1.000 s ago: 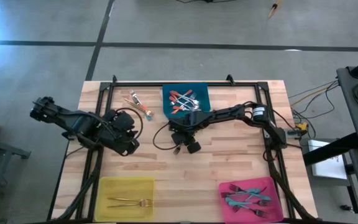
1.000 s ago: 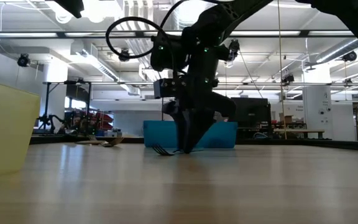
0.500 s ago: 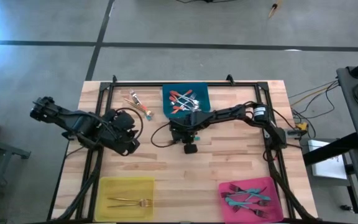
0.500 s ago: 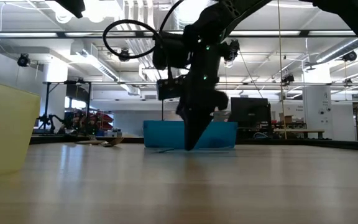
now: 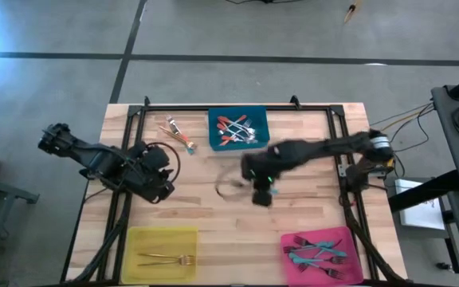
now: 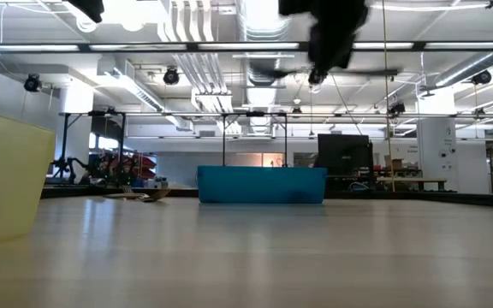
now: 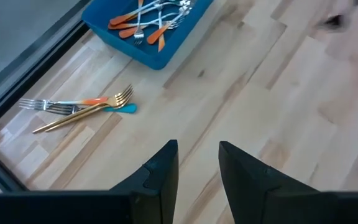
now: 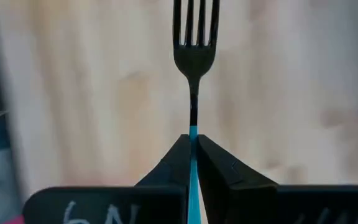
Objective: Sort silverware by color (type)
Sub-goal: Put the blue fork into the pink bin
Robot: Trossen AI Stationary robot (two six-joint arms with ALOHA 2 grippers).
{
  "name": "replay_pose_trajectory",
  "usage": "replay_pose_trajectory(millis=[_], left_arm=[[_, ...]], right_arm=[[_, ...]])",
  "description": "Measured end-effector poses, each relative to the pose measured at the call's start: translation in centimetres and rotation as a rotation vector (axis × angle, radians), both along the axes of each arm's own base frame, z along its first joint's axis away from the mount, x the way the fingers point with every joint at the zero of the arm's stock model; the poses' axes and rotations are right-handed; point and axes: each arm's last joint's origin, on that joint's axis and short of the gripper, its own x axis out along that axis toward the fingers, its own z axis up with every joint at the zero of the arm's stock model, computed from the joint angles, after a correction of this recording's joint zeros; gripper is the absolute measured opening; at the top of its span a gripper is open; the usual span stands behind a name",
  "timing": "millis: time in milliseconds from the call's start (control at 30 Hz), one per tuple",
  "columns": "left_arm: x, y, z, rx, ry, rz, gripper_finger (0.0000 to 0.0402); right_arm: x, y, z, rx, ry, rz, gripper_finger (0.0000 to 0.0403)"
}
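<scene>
Teal-handled fork (image 8: 193,68) clamped in right end effector (image 8: 192,146) above desk (image 5: 309,215), mid-carry; probably next: over to pink bin (image 5: 353,239), release; left end effector (image 7: 197,158) apart, idle

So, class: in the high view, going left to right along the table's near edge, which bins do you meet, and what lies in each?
Yellow bin holding gold forks → pink bin holding teal-handled forks.
</scene>
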Motion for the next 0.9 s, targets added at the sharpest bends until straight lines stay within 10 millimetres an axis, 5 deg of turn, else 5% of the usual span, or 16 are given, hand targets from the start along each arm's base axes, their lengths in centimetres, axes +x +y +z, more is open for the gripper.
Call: replay_pose_trajectory(millis=[233, 433, 633, 900], left_arm=[[-0.6, -1.0, 0.1, 0.019, 0.015, -0.094, 0.0099], [-1.1, -1.0, 0.4, 0.037, 0.015, -0.139, 0.0099], [-1.5, -0.8, 0.7, 0.045, -0.004, -0.141, 0.0099], [-1.8, -0.7, 0.9, 0.024, -0.021, -0.143, 0.0099]], right_arm=[[-6.4, 10.5, -0.3, 0.096, 0.061, 0.052, 0.0009], [-11.9, 17.9, -3.0, 0.187, 0.098, 0.090, 0.0009], [-15.8, 20.0, -6.3, 0.145, 0.229, -0.020, 0.0009], [-17.1, 19.1, -8.6, 0.140, 0.395, -0.199, 0.0035]])
